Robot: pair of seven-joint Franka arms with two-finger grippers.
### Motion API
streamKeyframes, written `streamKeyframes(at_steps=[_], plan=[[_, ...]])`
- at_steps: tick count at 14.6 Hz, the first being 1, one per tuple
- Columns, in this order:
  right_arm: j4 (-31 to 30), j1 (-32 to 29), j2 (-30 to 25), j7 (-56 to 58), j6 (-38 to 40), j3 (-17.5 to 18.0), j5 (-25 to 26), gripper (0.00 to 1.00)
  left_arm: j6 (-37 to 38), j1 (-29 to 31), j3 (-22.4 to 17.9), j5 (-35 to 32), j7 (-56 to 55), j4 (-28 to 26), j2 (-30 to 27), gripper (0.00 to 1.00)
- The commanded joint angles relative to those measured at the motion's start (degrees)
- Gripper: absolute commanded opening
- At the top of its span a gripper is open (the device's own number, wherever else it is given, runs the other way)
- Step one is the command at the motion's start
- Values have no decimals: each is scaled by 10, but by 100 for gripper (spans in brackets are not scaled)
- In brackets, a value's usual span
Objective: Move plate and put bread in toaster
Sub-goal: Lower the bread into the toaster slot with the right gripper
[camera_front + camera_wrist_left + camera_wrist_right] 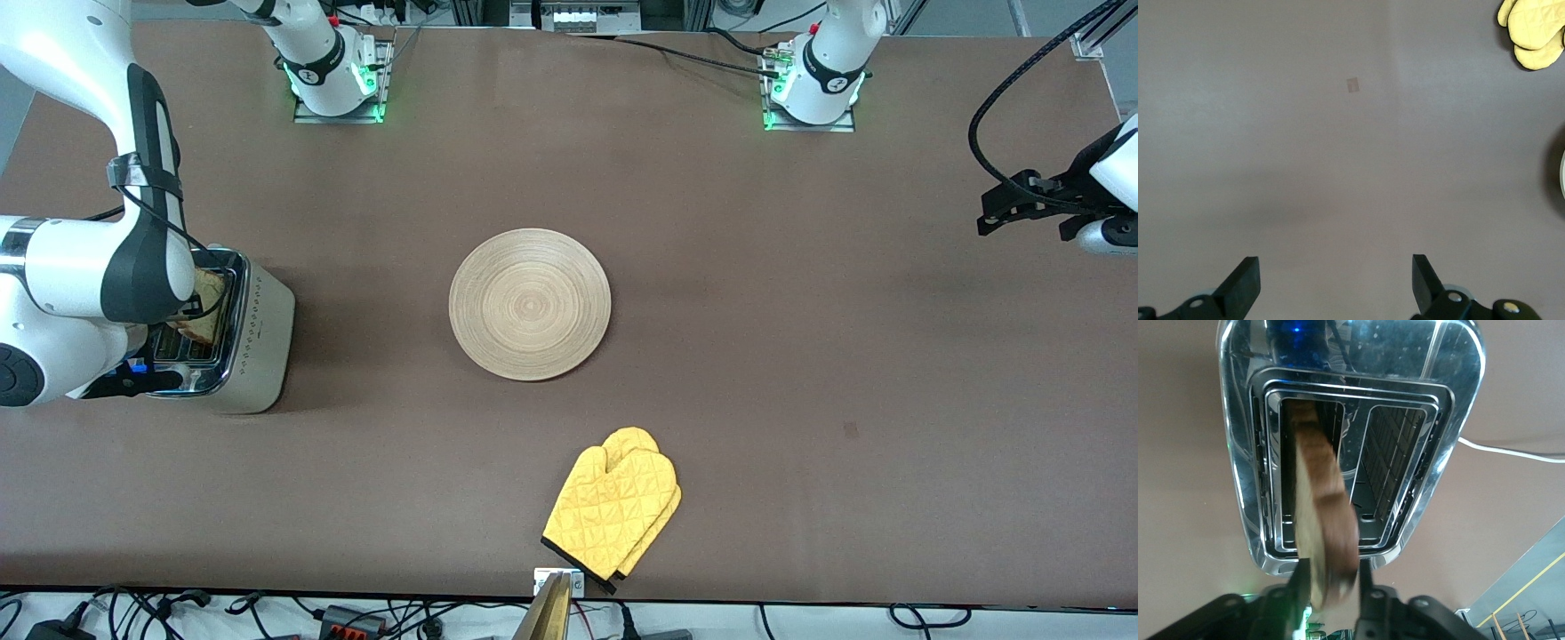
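Yellow oven mitts (613, 511) are lying nearer the camera than the plate (530, 304); the right pincer (1331, 587) is letting go of the bread (1321, 513) over the toaster (253, 338), while the left pincer (1335, 287) is waiting wide over bare surface (800, 356).

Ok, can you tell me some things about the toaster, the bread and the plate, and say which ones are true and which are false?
1. The bread is going into a slot of the toaster. True.
2. The plate has bread on it. False: it is bare.
3. The left gripper is open over bare table. True.
4. The yellow mitt lies on the plate. False: it lies apart, nearer the front camera.
5. The right gripper is over the toaster. True.
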State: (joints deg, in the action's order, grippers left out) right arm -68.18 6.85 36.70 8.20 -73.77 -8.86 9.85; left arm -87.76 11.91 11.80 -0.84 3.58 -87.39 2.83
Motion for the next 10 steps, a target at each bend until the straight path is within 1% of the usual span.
streamKeyframes(at_steps=[1,5,7,10], plan=[[16,2,-21,-3,0,2,-8,100,2,1,2,12,-6,9,0,100],[37,9,-59,4,-10,7,-12,100,2,2,2,12,-6,9,0,100],[45,8,-66,7,-10,6,-36,100,2,2,2,12,-6,9,0,100],[53,6,-94,2,-23,6,-47,100,3,1,2,12,-6,9,0,100]])
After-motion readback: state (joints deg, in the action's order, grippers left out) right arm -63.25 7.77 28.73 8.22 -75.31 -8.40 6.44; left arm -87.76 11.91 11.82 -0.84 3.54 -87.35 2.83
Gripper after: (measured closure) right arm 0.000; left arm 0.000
